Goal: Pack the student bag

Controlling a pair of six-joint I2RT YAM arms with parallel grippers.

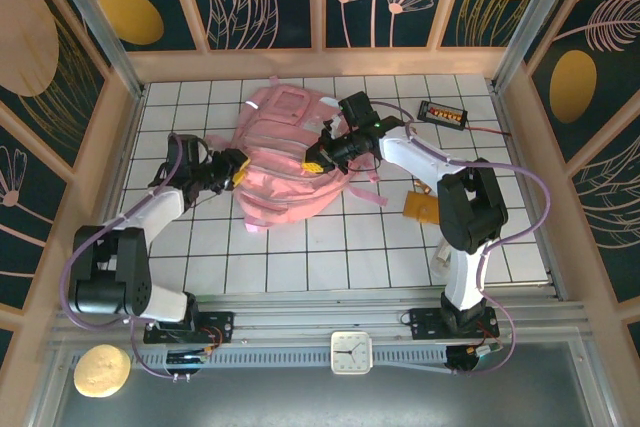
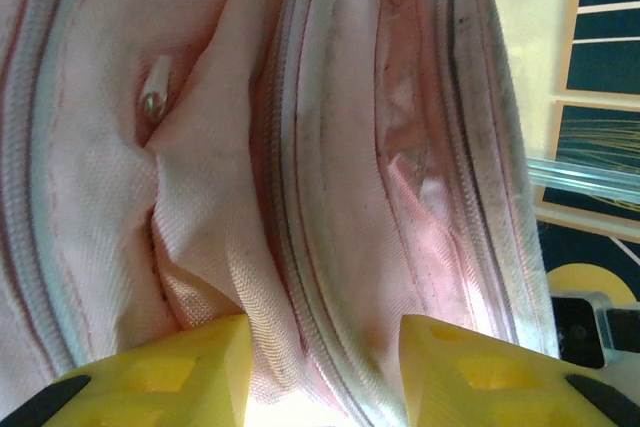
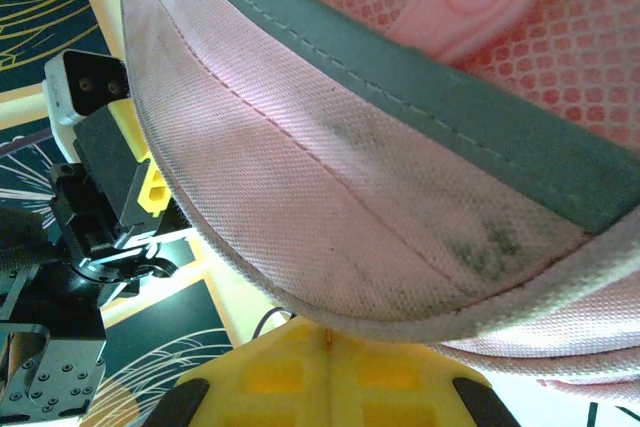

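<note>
The student bag (image 1: pixel 290 162), a big soft pink backpack, lies in the middle of the white tiled table (image 1: pixel 330 257). My left gripper (image 1: pixel 236 169) is at its left edge. In the left wrist view the left gripper (image 2: pixel 325 337) has its yellow fingers (image 2: pixel 190 367) closing on a fold of the bag's pink fabric (image 2: pixel 330 197) with a zipper line running through it. My right gripper (image 1: pixel 322 155) is over the bag's right side. Seen from the right wrist, the right gripper (image 3: pixel 325 325) is shut, its tips pinching the rim of a raised bag panel (image 3: pixel 320 207).
A small black device with orange digits (image 1: pixel 443 112) lies at the back right. A tan flat item (image 1: pixel 420 207) rests beside the right arm. A white clock (image 1: pixel 351 350) sits on the front rail. Wooden walls enclose the table on three sides.
</note>
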